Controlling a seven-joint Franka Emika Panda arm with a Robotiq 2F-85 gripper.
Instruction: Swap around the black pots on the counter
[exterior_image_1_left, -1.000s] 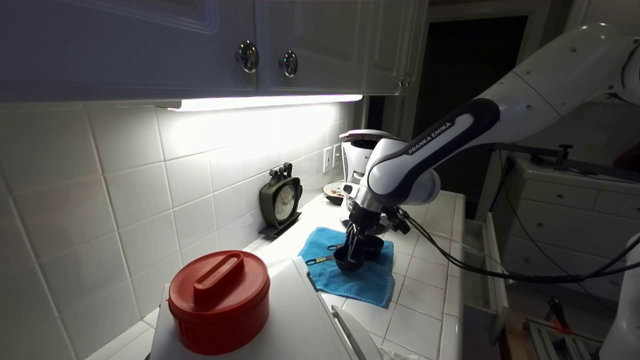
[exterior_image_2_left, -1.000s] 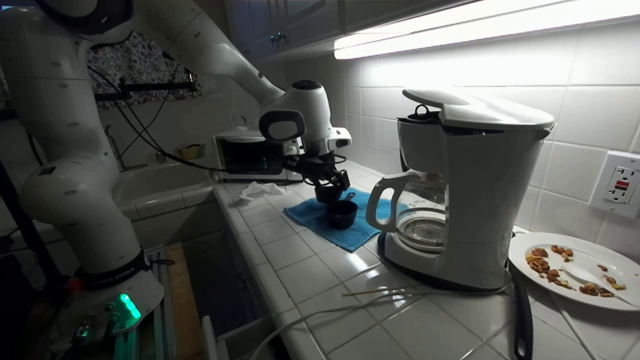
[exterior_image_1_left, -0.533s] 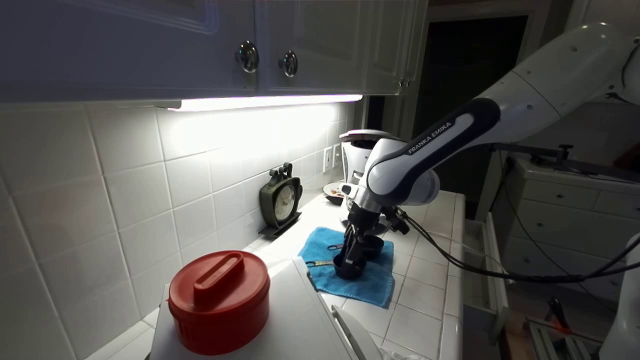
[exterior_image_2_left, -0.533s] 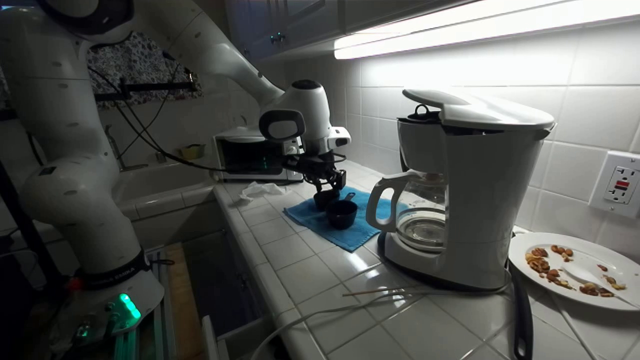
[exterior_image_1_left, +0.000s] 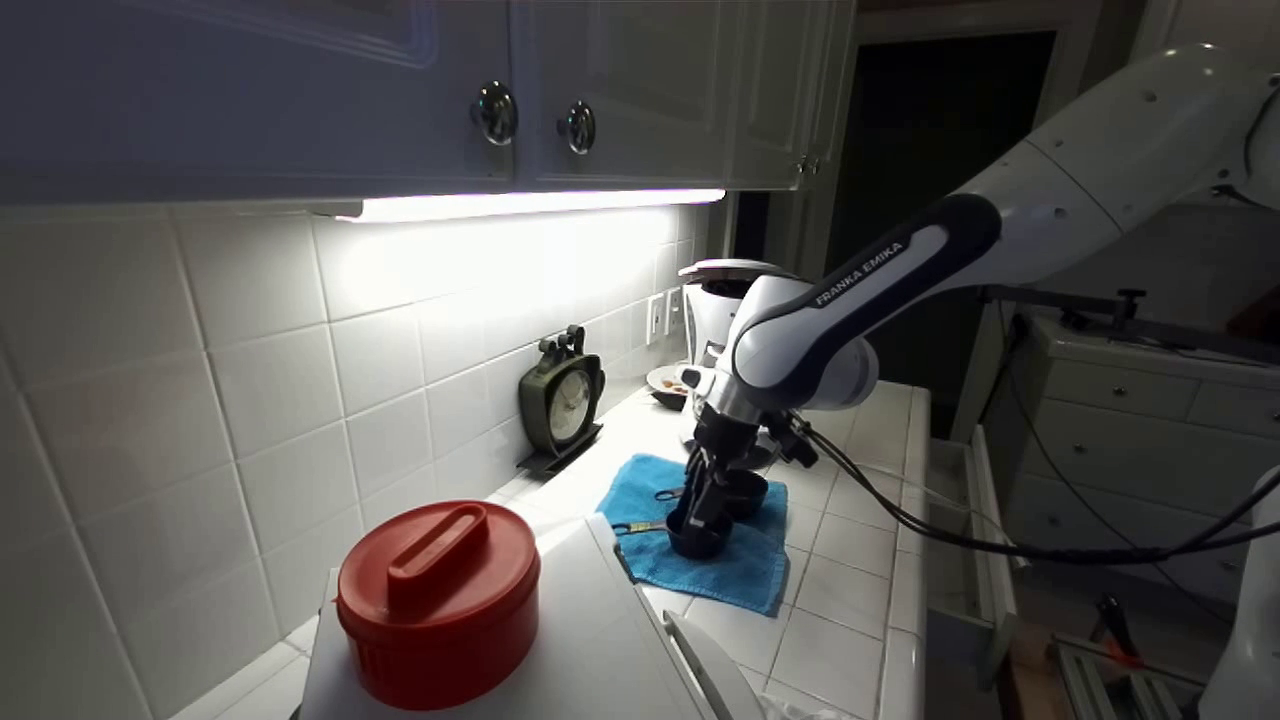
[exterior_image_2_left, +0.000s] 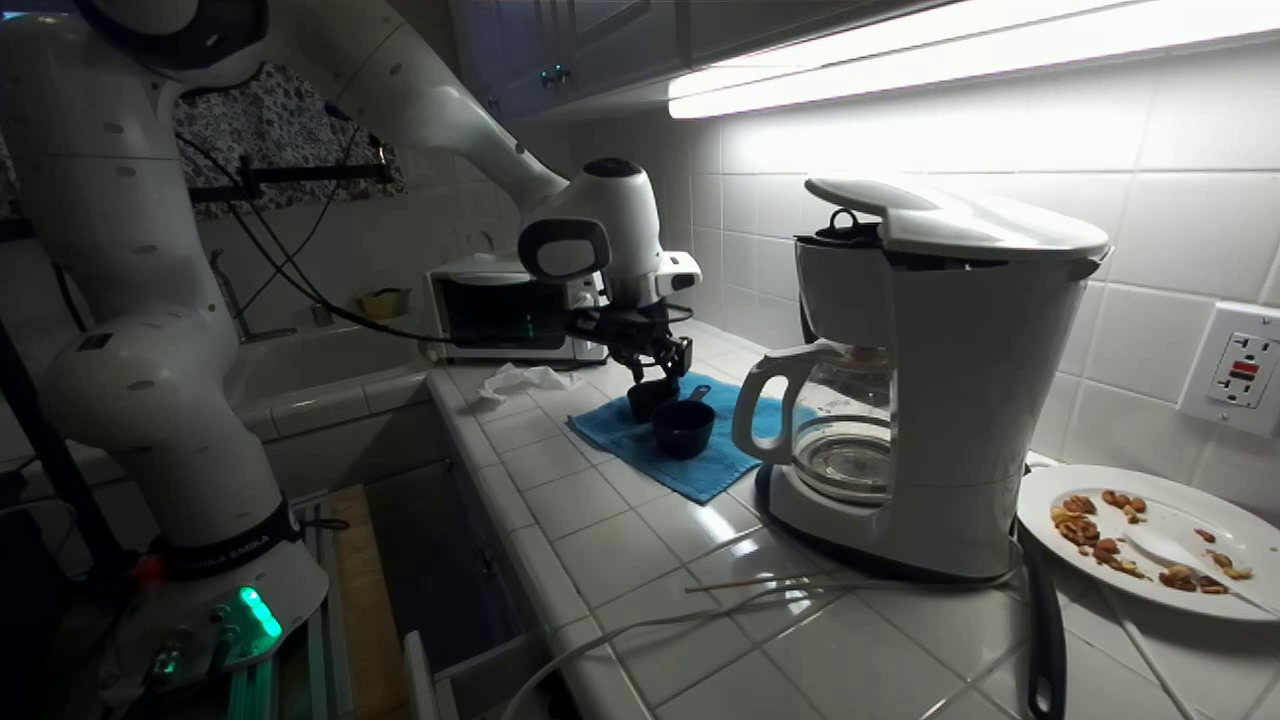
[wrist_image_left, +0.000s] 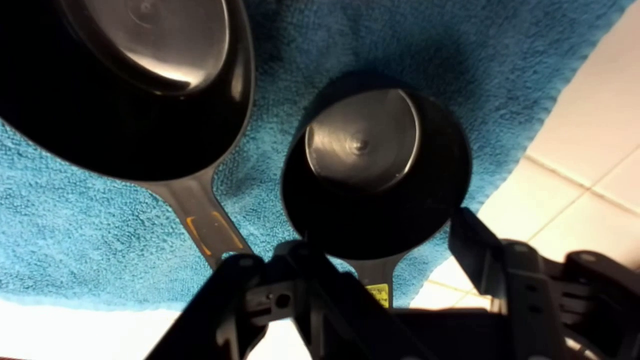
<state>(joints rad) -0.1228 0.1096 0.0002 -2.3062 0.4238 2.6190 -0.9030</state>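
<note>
Two black pots stand upright side by side on a blue towel (exterior_image_1_left: 700, 582) on the pale tiled counter (exterior_image_1_left: 842, 600). The larger pot (exterior_image_2_left: 684, 432) is nearest the coffee maker and also shows at the left of the wrist view (wrist_image_left: 125, 130). The smaller pot (wrist_image_left: 362, 145) has a short handle with a yellow label; it also shows in both exterior views (exterior_image_1_left: 705, 545) (exterior_image_2_left: 648, 403). My gripper (wrist_image_left: 382, 226) is open at the smaller pot's rim, one finger on each side on its handle side. The left fingertip is dark against the pot, so contact cannot be told.
A white coffee maker (exterior_image_2_left: 975, 420) with a glass carafe (exterior_image_2_left: 845, 440) stands beside the towel. A plate of nuts (exterior_image_2_left: 1230, 590) lies beyond it. A green scale (exterior_image_1_left: 560, 400) stands by the wall. A red-lidded container (exterior_image_1_left: 440, 600) sits on the toaster oven (exterior_image_2_left: 520, 320).
The smaller pot was in my gripper, slightly higher, one second ago. It moved down onto the towel by half a second ago. My fingers now sit slightly higher against it.
</note>
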